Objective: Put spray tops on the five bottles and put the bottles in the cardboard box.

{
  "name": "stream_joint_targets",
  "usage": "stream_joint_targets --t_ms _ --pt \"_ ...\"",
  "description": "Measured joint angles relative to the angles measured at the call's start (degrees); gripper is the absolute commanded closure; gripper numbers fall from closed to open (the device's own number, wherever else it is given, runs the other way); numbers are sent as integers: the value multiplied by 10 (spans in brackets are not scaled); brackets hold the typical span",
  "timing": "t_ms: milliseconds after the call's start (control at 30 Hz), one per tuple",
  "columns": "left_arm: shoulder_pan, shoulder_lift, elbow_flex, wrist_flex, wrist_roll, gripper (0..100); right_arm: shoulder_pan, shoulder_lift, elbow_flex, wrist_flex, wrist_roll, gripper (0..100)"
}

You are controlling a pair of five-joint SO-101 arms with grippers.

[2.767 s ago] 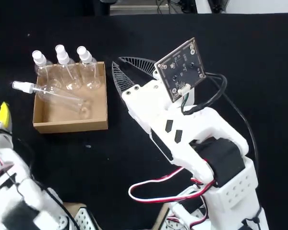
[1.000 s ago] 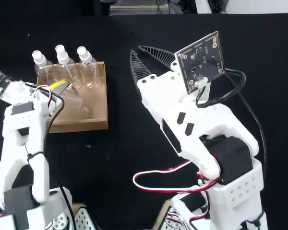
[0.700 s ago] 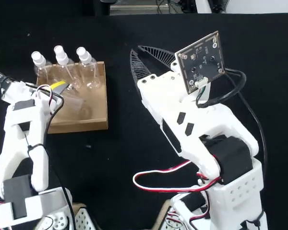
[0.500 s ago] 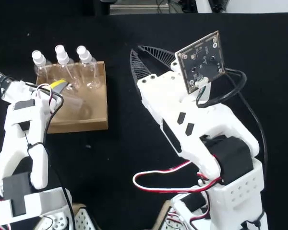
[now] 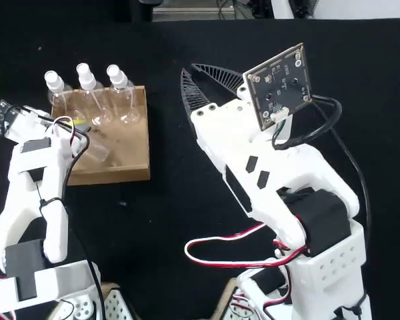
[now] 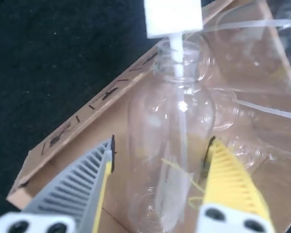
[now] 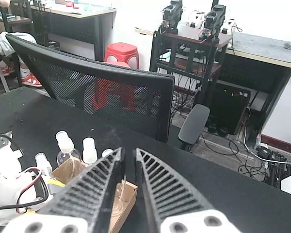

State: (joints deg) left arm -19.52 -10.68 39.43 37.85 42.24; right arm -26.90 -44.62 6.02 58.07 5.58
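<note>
The cardboard box (image 5: 137, 143) sits at the table's left. Three clear bottles with white spray tops stand along its far wall (image 5: 87, 87) (image 7: 65, 145). A fourth clear bottle (image 6: 169, 145) with a white spray top (image 6: 172, 17) lies in the box, its top poking over the box's rim (image 6: 87, 111). My left gripper (image 6: 160, 143) (image 5: 87, 127) is open, one finger on either side of this lying bottle. More clear plastic (image 5: 103, 150) lies beside it. My right gripper (image 7: 128, 151) (image 5: 189, 69) hangs high right of the box, fingers nearly together and holding nothing.
Black cloth covers the table (image 5: 160, 213) around the box. The right arm's white body (image 5: 273, 180) takes up the middle and right of the table. A mesh office chair (image 7: 97, 92) stands beyond the far edge.
The left arm came up from the near left corner and brought its gripper over the box, then dipped it lower around the lying bottle. The right arm shifted slightly right, then stayed still.
</note>
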Motion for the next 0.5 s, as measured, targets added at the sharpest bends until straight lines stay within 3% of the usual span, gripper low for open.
stream_joint_targets --t_ms 200,367,500 --pt "0 0 0 11 0 716 0 0 0 -10 0 987" --pt "0 0 0 18 0 809 0 0 0 -11 0 987" --pt "2 0 -2 18 0 826 0 0 0 -13 0 987"
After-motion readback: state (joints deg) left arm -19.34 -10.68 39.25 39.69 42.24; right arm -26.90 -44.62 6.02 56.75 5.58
